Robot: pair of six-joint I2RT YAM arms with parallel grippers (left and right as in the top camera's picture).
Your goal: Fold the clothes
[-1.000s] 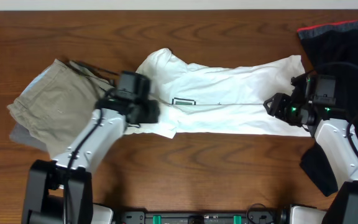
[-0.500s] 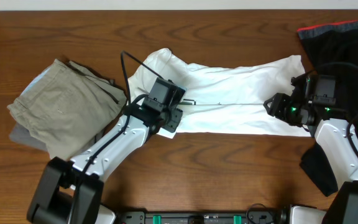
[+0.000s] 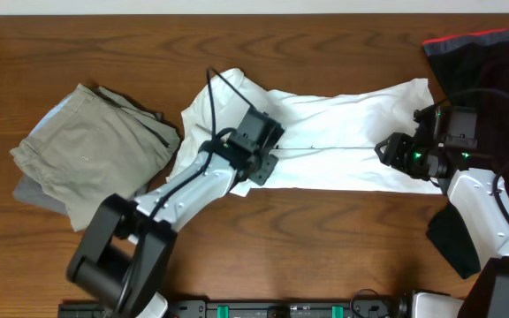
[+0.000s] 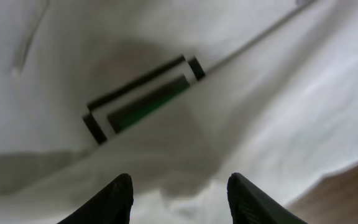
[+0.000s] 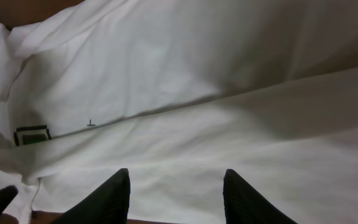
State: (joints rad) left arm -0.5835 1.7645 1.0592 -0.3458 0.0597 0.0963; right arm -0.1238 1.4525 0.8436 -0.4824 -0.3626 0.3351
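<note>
The white T-shirt (image 3: 343, 141) lies folded into a long band across the middle of the table. Its green-and-grey print shows in the left wrist view (image 4: 143, 98) and small in the right wrist view (image 5: 32, 135). My left gripper (image 3: 259, 146) is open and empty, low over the shirt's left-centre part (image 4: 166, 56), near the print. My right gripper (image 3: 394, 152) is open and empty over the shirt's right end (image 5: 185, 106); its fingers hover well above the cloth near the middle fold line.
A khaki folded garment (image 3: 87, 150) lies at the left on a grey piece. A black garment with a red stripe (image 3: 484, 62) lies at the far right, with more black cloth (image 3: 453, 238) by the right arm. Bare wooden table (image 3: 307, 238) lies in front.
My left arm has swung right, from the shirt's left sleeve to over its left-centre part. The right arm has not moved. The shirt lies the same.
</note>
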